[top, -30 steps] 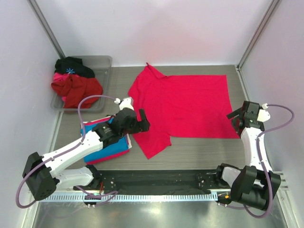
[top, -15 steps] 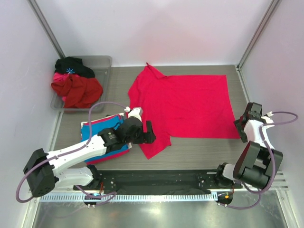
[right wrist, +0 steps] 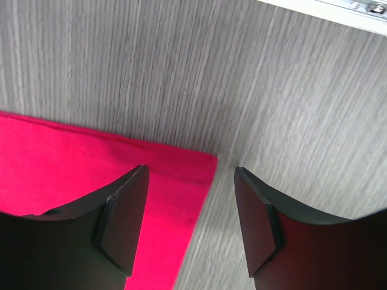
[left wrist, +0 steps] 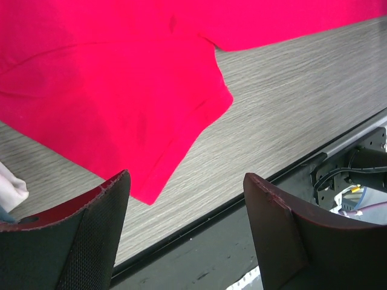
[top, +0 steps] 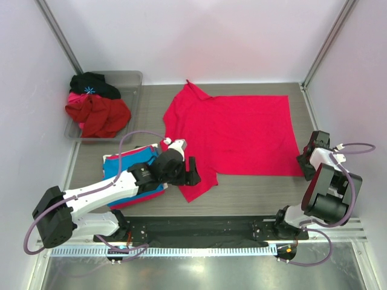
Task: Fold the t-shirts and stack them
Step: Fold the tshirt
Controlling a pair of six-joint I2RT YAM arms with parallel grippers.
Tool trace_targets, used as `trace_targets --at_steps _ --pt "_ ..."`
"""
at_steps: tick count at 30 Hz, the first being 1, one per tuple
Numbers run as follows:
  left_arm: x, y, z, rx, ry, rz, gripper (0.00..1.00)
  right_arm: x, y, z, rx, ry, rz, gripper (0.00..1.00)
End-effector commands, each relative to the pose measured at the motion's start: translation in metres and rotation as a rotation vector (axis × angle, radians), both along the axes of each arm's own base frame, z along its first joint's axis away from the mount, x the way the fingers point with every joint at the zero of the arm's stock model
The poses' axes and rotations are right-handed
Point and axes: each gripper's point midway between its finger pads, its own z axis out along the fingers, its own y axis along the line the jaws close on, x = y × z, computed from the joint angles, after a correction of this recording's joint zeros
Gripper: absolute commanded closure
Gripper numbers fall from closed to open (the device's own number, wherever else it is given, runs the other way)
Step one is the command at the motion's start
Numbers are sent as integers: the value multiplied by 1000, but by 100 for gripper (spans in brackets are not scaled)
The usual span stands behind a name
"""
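No readable text, labels, brands or numbers visible

At my far left a clear plastic bin (top: 134,80) sits on the grey wood-grain surface (top: 254,193). A black strip (top: 205,226) and a ribbed metal rail (top: 211,251) run along its near edge; white walls (top: 199,42) enclose it.

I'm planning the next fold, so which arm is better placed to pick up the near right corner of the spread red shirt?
Right. The right gripper hangs over that corner of the shirt, jaws open. The left gripper is over the sleeve, at the shirt's other end.
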Motion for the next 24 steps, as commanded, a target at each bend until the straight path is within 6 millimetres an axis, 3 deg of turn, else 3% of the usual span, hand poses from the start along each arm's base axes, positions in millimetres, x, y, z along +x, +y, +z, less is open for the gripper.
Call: trace_targets --at_steps 1,7,13,15,19,20,21,24 --pt "1 -9 24 -40 -33 -21 23 15 -13 1 -39 -47 -49 37" --pt "1 5 15 24 -32 5 22 18 -20 -7 -52 -29 -86 39" --pt "-5 12 8 65 -11 6 26 14 -15 -28 -10 25 -94 69" --pt "-6 17 7 88 -11 17 26 14 -14 -28 -5 23 -90 69" --pt "-7 23 6 106 -11 29 26 13 -14 -21 -15 9 -81 54" --pt "-7 24 5 110 -8 29 26 13 -14 -18 -20 7 -76 34" --pt "-8 24 4 111 -5 30 26 12 -15 -15 -25 3 -72 28" --pt "-9 27 4 122 -7 31 27 9 -14 -10 -37 1 -53 22"
